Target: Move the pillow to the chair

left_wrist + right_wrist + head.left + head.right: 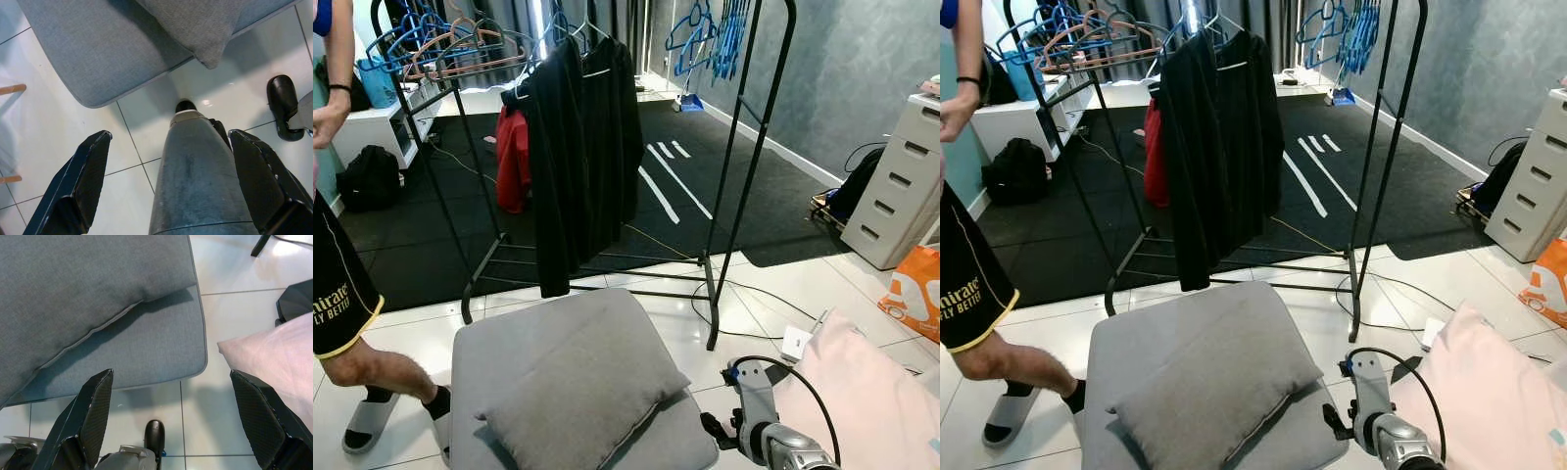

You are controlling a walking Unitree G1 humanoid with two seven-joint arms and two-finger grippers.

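The grey pillow (582, 392) lies on the grey padded chair (509, 343), covering the seat's near part. The right gripper (171, 431) hangs released over the tiled floor (411, 343) at the chair's near edge, beside a pink cloth (871, 401). The left gripper (171, 191) is spread wide too, low by the seat's corner. A clothes rack (734, 176) with dark garments stands behind, and a person (337, 284) walks on the left.

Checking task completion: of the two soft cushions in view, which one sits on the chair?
The grey pillow lies on the grey chair seat. The pink cushion is off to the robot's right, beside the seat, not on it.
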